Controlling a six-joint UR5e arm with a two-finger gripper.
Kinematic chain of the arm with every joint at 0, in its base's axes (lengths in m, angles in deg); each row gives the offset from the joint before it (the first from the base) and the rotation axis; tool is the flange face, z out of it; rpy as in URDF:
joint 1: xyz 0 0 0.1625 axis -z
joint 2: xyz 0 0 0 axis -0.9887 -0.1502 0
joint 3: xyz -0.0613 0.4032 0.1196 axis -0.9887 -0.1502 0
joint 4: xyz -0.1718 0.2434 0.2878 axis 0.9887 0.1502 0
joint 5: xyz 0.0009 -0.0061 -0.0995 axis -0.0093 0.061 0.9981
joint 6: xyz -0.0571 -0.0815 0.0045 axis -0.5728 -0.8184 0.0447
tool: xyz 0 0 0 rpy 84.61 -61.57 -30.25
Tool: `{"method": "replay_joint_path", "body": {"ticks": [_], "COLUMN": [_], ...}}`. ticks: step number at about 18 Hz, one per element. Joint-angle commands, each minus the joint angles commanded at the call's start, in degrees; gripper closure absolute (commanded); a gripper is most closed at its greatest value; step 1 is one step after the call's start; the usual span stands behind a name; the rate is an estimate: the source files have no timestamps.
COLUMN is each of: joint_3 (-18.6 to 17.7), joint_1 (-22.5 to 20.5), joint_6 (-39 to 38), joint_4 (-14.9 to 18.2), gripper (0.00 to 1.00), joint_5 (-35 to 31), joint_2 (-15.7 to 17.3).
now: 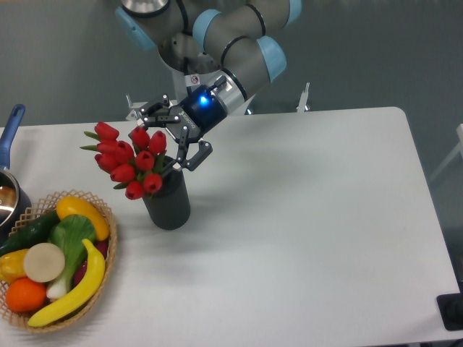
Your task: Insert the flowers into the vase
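Observation:
The flowers [132, 157], a bunch of red tulips with green leaves, stand with their stems in the vase [168, 205] and lean out to the left over its rim. The vase is a dark matte cylinder, upright on the white table left of centre. My gripper [173, 136] hovers just above and to the right of the vase mouth. Its jaws are spread wide, one finger behind the buds and one at the vase's right. Nothing is pinched between them, though the top buds sit close to the fingers.
A wicker basket [110, 244] of fruit and vegetables sits at the front left, close to the vase. A blue-handled pot [10, 129] is at the left edge. A small black object [451, 311] lies at the table's front right corner.

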Motion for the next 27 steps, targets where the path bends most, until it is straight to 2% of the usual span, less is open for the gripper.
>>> {"method": "replay_joint_path", "body": {"ticks": [3,6,9,11,14,16,18,20,21,22,24,27], "joint_3": [-0.1,-0.3,-0.1,0.7,3.4,4.7,8.0,12.0,14.7,16.5,19.0,23.5], "joint_1": [-1.2,-4.2,-7.4,-9.6,-12.6,-14.4,-16.7,-16.6,-16.5,-16.0,-12.8,-10.8], "joint_6": [0.3,0.1,0.3,0.4,0.5,0.1,0.1,0.3,0.4,0.4,0.1,0.0], "joint_4": [0.0,0.1,0.1,0.1,0.1,-0.1,0.3,0.3,0.4,0.4,0.4,1.1], "gripper": [0.00,0.00,0.00,0.00,0.00,0.00,0.00,0.00,0.00,0.00,0.00,0.00], "joint_5": [0.0,-0.1,-1.7,-7.5,-20.7,-22.9,-26.4,-34.2,-38.4,-41.9,-48.6,-55.2], "joint_2": [1.5,4.6,5.5,7.5,10.1,10.1,8.5,4.1,0.6,-2.8,-5.6,-10.6]}}
